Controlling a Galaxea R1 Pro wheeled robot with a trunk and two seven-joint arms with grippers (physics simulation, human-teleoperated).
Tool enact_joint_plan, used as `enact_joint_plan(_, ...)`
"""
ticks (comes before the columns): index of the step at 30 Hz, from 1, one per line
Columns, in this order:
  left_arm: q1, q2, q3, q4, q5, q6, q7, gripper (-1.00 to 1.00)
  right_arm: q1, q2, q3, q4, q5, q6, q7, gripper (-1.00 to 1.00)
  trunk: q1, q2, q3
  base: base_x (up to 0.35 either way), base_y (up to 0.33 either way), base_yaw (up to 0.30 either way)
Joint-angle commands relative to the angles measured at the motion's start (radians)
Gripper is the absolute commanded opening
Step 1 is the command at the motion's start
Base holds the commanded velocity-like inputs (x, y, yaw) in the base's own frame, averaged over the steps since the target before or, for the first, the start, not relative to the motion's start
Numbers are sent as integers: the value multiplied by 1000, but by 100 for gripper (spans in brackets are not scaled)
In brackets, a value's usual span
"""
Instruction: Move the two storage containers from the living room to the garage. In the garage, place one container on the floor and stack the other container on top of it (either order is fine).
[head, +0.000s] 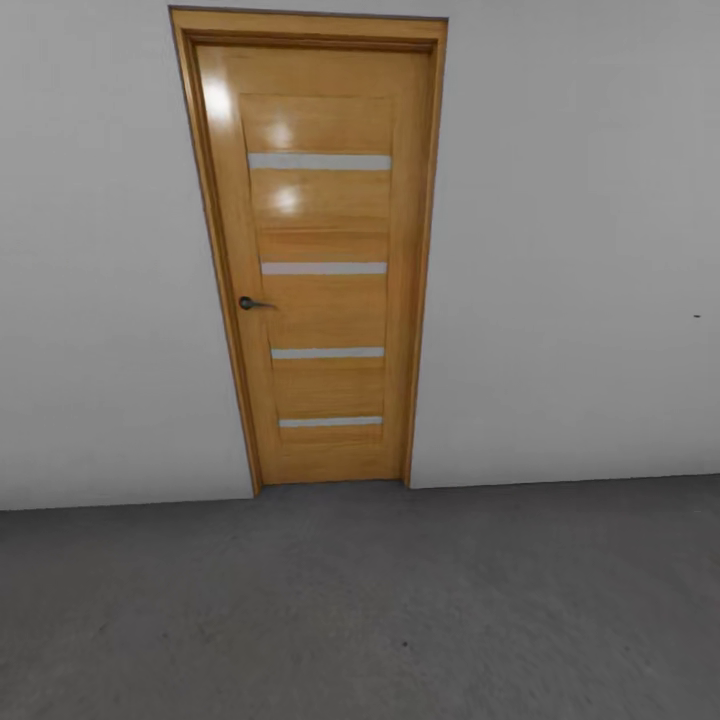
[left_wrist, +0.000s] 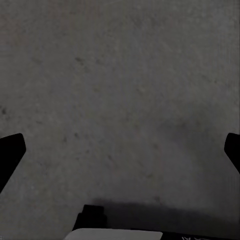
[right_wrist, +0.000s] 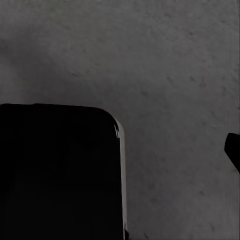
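A closed wooden slatted door (head: 320, 260) with a dark handle (head: 250, 303) stands in a white-grey wall (head: 570, 250), and the dark grey concrete floor (head: 380, 610) runs up to its threshold. The left pincer (left_wrist: 120, 150) hangs spread over bare floor, gripping nothing. Whether the right pincer (right_wrist: 232, 150) is spread I cannot tell, one fingertip (right_wrist: 233, 150) showing beside a black block (right_wrist: 60, 175).

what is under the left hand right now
Bare dark grey concrete floor lies under the left hand, whose fingers are spread wide with nothing between them. A dark part of the robot covers a strip of floor, so that patch is hidden.
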Motion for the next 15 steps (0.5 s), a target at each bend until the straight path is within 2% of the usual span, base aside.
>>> enact_joint_plan(1, 0, -1, 1, -2, 1, 6, 1, 100, 0, 0, 0, 1, 5, -3, -6, 100, 1, 0, -1, 241, 251, 174)
enact_joint_plan(7, 0, -1, 1, -2, 1, 6, 1, 100, 0, 0, 0, 1, 5, -3, -6, 100, 1, 0, -1, 241, 251, 222)
enact_joint_plan(15, 0, -1, 1, -2, 1, 6, 1, 100, 0, 0, 0, 1, 5, -3, -6, 100, 1, 0, -1, 244, 245, 34)
